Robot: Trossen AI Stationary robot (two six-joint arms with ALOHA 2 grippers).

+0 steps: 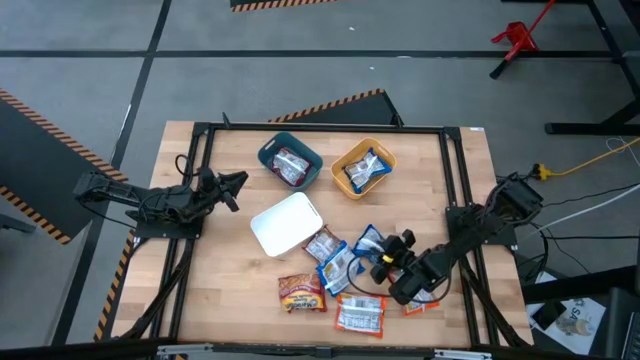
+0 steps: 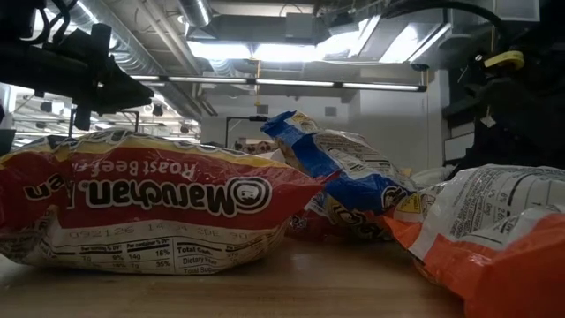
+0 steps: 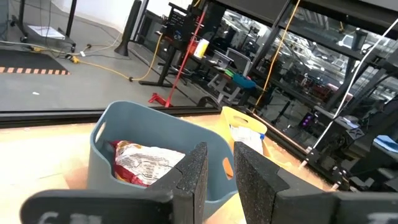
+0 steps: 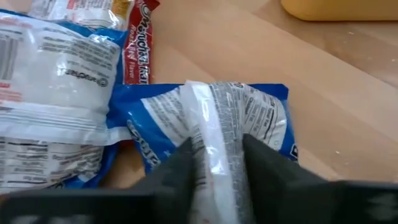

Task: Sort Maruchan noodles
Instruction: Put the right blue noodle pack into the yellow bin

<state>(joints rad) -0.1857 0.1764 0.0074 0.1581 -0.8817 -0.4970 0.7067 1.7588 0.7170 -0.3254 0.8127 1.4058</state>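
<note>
Several Maruchan packets lie loose on the near half of the table: a brown-and-yellow one [image 1: 302,292], an orange-and-white one [image 1: 361,315], a red-and-white one [image 1: 323,245] and blue ones [image 1: 335,268]. My right gripper [image 1: 383,262] is low over this pile, closing on a blue-and-white packet [image 4: 205,118]. The teal bin [image 1: 290,160] holds a dark red packet, and the orange bin [image 1: 363,168] holds a blue-and-white one. My left gripper [image 1: 238,190] waits above the table's left side, facing the teal bin [image 3: 143,143], its fingers a narrow gap apart. My right gripper is closing on the raised, crinkled back seam [image 4: 214,121] along the middle of the blue-and-white packet between its two fingers. The fingers come slanting down from the table's right. In the low view this packet [image 2: 340,163] is hidden behind the orange-and-white one at the right.
A white bin [image 1: 287,222] sits at the table's middle, just left of the pile. Another orange packet [image 1: 420,303] lies partly under my right arm. A black frame [image 1: 320,127] runs round the table top. Bare wood shows at the near left [image 1: 230,290].
</note>
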